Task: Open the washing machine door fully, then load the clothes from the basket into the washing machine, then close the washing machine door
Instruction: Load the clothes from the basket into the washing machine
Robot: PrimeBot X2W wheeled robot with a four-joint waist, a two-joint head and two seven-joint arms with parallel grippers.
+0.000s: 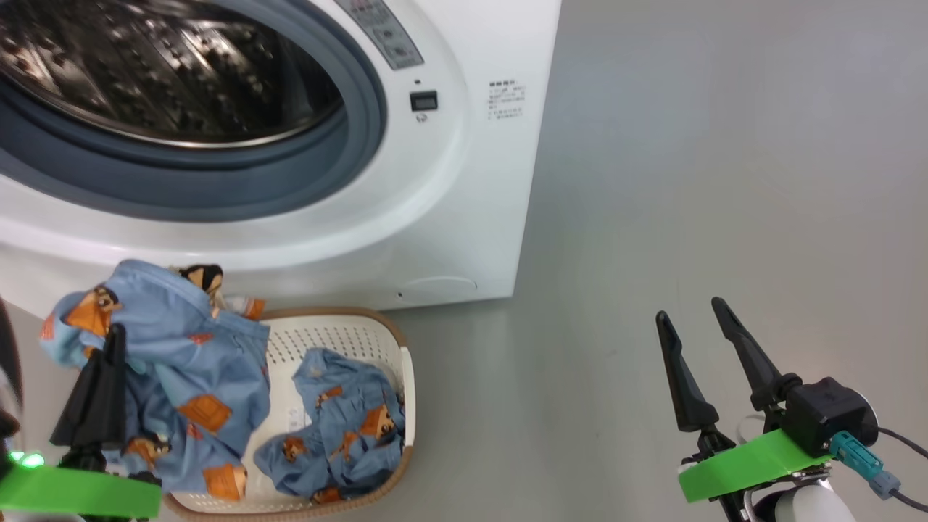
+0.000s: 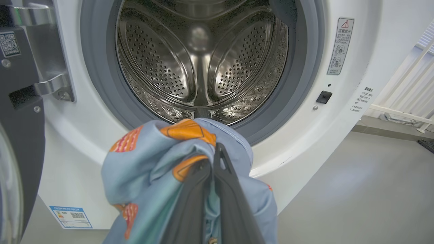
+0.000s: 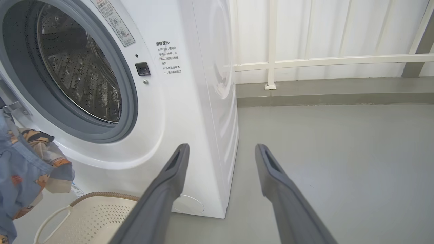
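Clothes hang lengthwise downward from left jaws

Grey floor: washing machine, basket apparently just beside.

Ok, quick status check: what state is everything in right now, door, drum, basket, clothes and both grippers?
Washing machine door: open, swung aside on its hinge.
Drum: no clothes visible inside.
Basket: upright, second garment lying in it.
Left gripper: shut on the blue garment, held up over the basket.
Right gripper: open, holding nothing.
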